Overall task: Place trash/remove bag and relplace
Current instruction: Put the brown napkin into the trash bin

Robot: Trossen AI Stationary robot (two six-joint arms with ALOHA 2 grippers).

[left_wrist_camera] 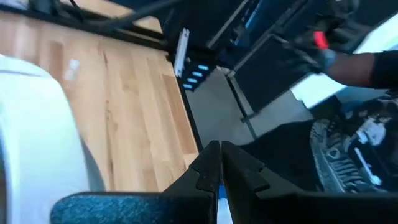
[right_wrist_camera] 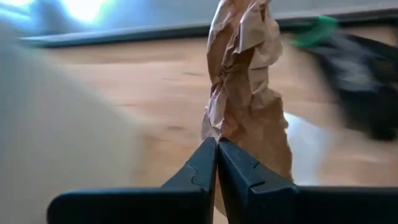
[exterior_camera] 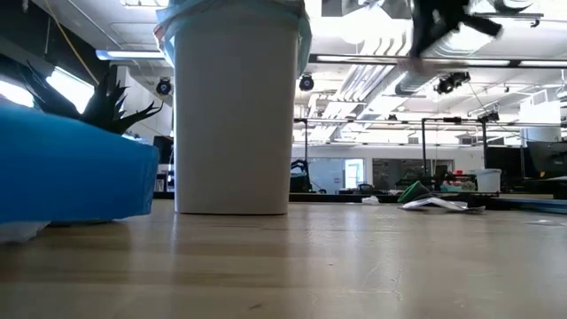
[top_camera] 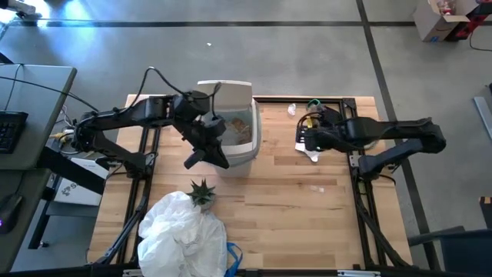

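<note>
Right gripper [right_wrist_camera: 216,144] right of centre in high view, fingers pinched on crumpled brown paper [right_wrist_camera: 245,87] (hanging upright) — white bin [top_camera: 234,127] centre. Left gripper [left_wrist_camera: 219,149] closed, empty, beside bin.

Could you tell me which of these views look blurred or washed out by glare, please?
Right wrist view: the crumpled brown paper held in the right tool is fairly sharp, the white bin and background smeared. Left wrist view: blur throughout beyond the shut left tool. Low view: bright ceiling lights wash out the top. High view: glare on the floor's upper-left corner.
</note>
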